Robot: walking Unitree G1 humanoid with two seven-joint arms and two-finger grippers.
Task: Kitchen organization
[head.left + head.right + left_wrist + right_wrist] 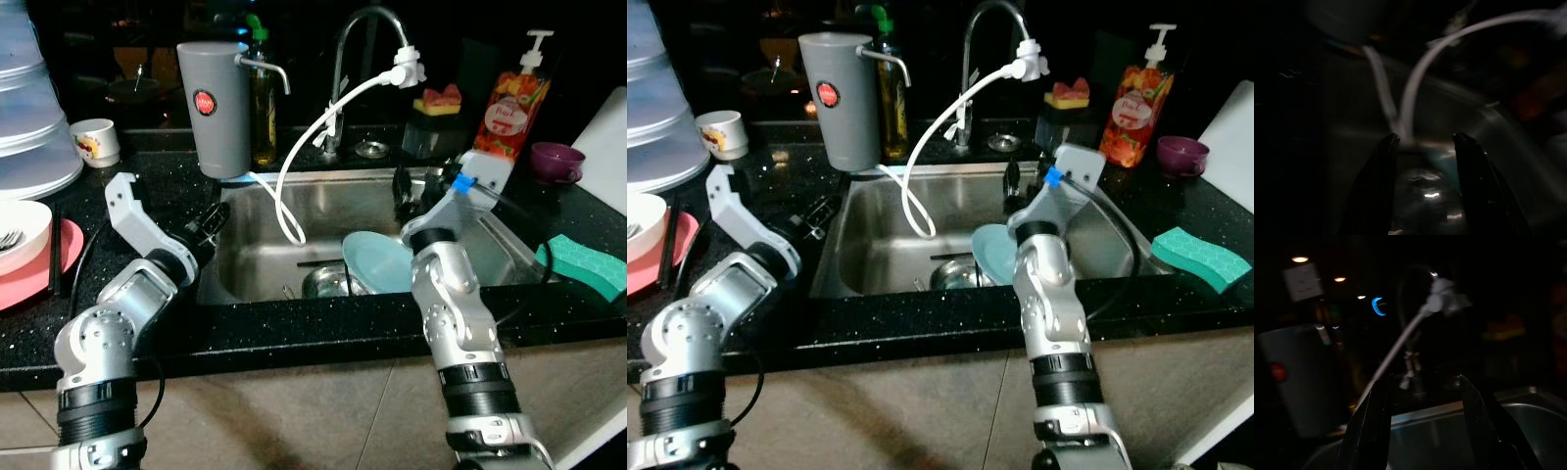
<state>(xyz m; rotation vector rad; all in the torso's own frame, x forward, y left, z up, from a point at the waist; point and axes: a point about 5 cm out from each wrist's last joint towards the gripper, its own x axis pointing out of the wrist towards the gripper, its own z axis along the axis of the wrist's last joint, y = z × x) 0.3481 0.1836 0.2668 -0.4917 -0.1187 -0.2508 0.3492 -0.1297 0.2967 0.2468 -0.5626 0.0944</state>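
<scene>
steel sink (257,257) holds teal plate (374,262); left gripper (1425,142) fingers apart, right gripper (1422,382) fingers apart.

A home kitchen: steel sink (257,257), faucet (364,29), soap bottle (512,110) and sponge (585,262) on black counter (323,331).

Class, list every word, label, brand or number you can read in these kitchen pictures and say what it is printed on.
Nothing reads clearly.
Orange soap bottle: label has a white script word, too blurred to read.
Grey water filter: round red badge, lettering too small.
White cup: coloured print, no legible text.
Wrist views: too dark for any text.
</scene>
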